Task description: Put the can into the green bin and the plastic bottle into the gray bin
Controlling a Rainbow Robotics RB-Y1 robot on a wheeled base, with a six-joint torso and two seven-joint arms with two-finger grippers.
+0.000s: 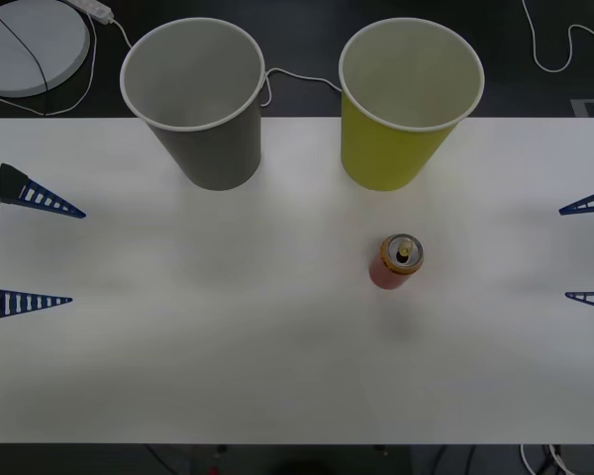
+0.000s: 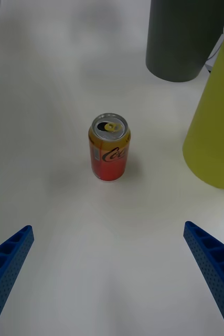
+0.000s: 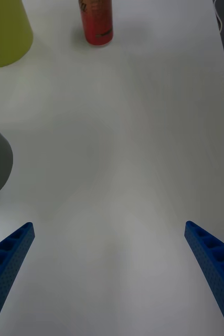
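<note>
Two claws waited at the bench's side edges, both spread wide and holding nothing. The right claw [image 2: 112, 273] had its blue fingers far apart with the can [image 2: 109, 147] standing straight ahead of it, well apart from the tips, centred between them. The can stood upright on the white bench [image 1: 277, 346], its long axis vertical, pull tab up, just in front of the green bin [image 1: 406, 109] and untouched. Judging by the front view, the right claw [image 1: 589, 249] was nearer the can [image 1: 399, 261] than the left claw [image 1: 35, 252], so it looked the likelier one to reach in. The gray bin [image 1: 198, 99] stood beside the green one, nearer the left claw.
</note>
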